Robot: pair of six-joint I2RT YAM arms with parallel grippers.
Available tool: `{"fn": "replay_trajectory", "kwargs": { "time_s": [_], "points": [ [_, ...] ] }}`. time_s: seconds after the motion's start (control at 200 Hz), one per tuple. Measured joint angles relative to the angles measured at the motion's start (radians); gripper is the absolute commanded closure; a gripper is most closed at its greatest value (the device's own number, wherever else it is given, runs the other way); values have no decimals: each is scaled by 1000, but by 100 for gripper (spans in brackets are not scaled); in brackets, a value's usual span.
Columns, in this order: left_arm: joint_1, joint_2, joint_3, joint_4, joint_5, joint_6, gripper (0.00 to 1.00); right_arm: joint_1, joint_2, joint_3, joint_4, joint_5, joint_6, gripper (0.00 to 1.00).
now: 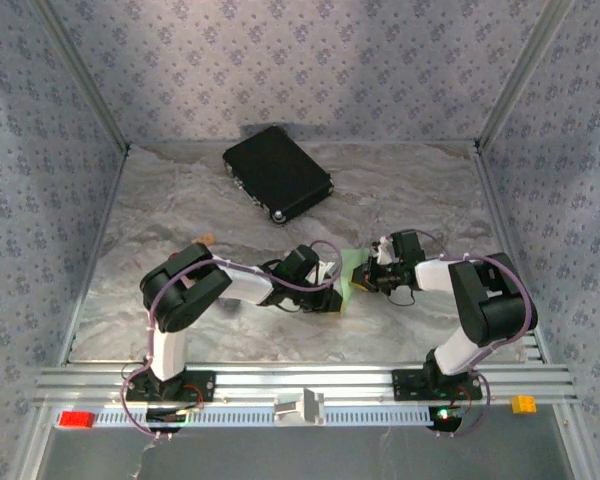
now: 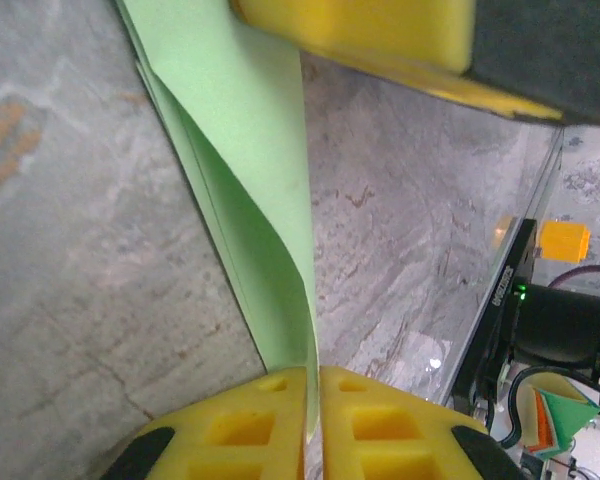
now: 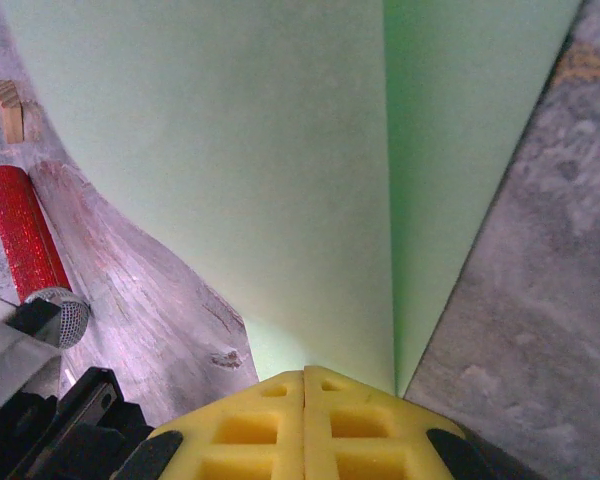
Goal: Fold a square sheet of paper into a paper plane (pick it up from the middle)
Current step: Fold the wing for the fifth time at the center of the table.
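My left arm (image 1: 210, 285) rises from its base at the table's (image 1: 180, 320) near edge, folds at the elbow and reaches right across the near half. My right arm (image 1: 480, 300) bends at its elbow by the right edge and reaches back left. The two wrists meet nose to nose a little right of the middle, nearer the near edge than the far one.

The square sheet of paper (image 1: 348, 287) hangs between them, light green, doubled over and bowing in a curve above the table. My right gripper (image 3: 305, 385) has its yellow pads pressed together, and the sheet's straight crease runs down into them, so it holds the paper. My left gripper (image 2: 313, 390) has its pads only a thin slit apart with the paper's lower edge running into that slit. I cannot tell whether they pinch it.

By count there are two arms, one green sheet, and one black case (image 1: 277, 172) lying flat near the far edge. One red-handled tool (image 3: 25, 240) with a grey head lies on the table beside the paper, with one small wooden block (image 3: 10, 110) beyond it. On the rail (image 1: 360, 380) along the near edge sit one red block (image 1: 77, 419) at the left end and one orange block (image 1: 523, 404) at the right.
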Motion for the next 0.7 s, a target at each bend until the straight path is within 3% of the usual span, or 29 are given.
{"fn": "replay_trajectory", "kwargs": {
  "time_s": [0.445,0.7],
  "points": [
    [-18,-154,-66,-153,-54,8,90,-2,0,0,0,0,0,93],
    [2,-124,81,-146,-69,6,90,-2,0,0,0,0,0,93]
  ]
}}
